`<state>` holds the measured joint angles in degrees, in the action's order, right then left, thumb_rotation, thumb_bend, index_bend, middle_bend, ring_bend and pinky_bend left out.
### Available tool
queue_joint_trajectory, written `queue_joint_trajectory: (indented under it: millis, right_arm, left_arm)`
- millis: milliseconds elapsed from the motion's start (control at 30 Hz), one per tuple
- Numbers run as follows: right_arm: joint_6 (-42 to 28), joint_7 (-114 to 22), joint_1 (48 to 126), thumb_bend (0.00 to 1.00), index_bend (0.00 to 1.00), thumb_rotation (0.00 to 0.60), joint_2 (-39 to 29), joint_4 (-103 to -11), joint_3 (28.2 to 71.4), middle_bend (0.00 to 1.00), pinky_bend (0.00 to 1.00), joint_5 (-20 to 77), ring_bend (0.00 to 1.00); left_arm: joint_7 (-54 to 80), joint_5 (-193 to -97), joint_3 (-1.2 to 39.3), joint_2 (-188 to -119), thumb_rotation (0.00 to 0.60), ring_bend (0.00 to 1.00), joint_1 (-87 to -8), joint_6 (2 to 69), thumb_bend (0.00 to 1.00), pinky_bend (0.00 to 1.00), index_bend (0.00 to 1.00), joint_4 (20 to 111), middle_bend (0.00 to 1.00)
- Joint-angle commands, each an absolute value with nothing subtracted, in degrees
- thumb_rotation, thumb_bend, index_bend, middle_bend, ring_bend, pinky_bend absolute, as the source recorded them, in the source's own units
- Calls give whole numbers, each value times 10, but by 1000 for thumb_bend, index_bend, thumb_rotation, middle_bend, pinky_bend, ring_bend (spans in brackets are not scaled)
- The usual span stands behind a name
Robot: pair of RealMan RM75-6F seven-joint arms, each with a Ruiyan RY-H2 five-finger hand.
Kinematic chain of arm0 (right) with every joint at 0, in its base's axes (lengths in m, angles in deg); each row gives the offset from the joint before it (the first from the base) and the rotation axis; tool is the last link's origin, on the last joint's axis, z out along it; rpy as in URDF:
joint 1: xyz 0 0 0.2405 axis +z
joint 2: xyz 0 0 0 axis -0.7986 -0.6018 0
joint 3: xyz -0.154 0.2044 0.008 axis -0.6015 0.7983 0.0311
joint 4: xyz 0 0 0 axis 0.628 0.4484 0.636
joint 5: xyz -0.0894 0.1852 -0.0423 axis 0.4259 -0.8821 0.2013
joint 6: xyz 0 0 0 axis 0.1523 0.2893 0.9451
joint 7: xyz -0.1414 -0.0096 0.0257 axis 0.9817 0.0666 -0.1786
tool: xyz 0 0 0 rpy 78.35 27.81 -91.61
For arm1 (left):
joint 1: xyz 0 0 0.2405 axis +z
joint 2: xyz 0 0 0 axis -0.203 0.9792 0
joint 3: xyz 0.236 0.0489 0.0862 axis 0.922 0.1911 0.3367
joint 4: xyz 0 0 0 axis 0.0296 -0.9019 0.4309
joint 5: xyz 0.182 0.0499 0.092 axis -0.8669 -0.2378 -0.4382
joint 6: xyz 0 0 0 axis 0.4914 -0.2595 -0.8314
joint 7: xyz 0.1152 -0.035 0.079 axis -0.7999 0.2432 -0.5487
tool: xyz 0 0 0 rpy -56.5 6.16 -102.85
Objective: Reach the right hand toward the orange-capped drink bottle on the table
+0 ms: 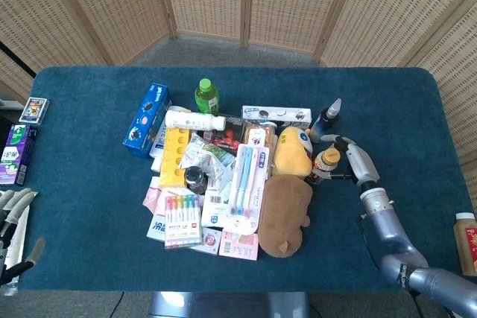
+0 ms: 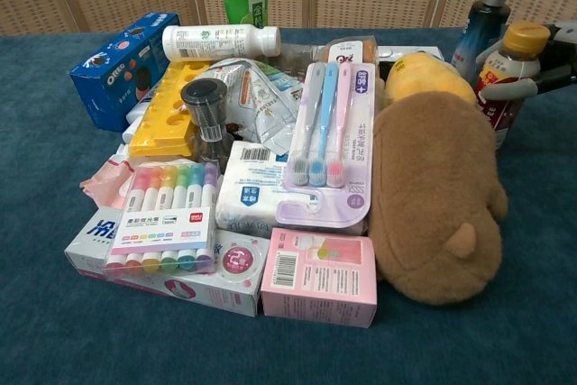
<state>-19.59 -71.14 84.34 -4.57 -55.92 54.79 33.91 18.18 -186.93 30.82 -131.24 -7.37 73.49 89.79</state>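
Observation:
The orange-capped drink bottle (image 1: 325, 163) (image 2: 505, 74) stands upright at the right edge of the pile, beside a yellow plush toy (image 1: 292, 151). My right hand (image 1: 350, 160) (image 2: 552, 62) is right next to it on its right side. Its fingers are spread and curve around the bottle's body, one finger (image 2: 501, 89) crossing the front of the label and another passing behind the neck. No firm grip shows. My left hand (image 1: 11, 221) hovers off the table's near left corner, fingers extended and holding nothing.
A dark spray bottle (image 1: 328, 118) (image 2: 483, 17) stands just behind the drink bottle. A brown plush toy (image 1: 285, 214) (image 2: 437, 205) lies in front of it. Boxes, toothbrushes, markers and a green bottle (image 1: 206, 96) crowd the centre. Another bottle (image 1: 466, 242) stands off the right edge.

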Motion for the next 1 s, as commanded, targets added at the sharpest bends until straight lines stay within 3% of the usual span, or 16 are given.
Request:
queue_joint_trajectory:
  millis: [33, 133, 367, 733, 1000]
  right_arm:
    - [-181, -712, 840, 129, 790, 600, -37, -559, 555, 1000, 588, 331, 967]
    - [-165, -720, 829, 138, 857, 600, -39, -556, 557, 1000, 636, 332, 1000]
    - [-119, -736, 798, 142, 879, 600, -88, -599, 568, 1000, 636, 343, 1000]
    - [-52, -727, 752, 142, 870, 600, -238, -795, 611, 1000, 636, 350, 1000]
    - [-42, -709, 747, 142, 875, 600, -280, -875, 624, 1000, 636, 342, 1000]
  left_arm:
    - [188, -1866, 307, -1313, 600, 15, -72, 736, 451, 0, 68, 893, 125]
    - [192, -1865, 306, -1314, 600, 16, -72, 736, 453, 0, 67, 889, 126]
    - [196, -1866, 303, -1322, 600, 16, -81, 724, 451, 0, 68, 885, 125]
    - [187, -1877, 306, -1330, 600, 15, -90, 711, 448, 0, 67, 885, 125]
    - [190, -1878, 304, -1333, 600, 15, -92, 713, 447, 0, 67, 881, 125]
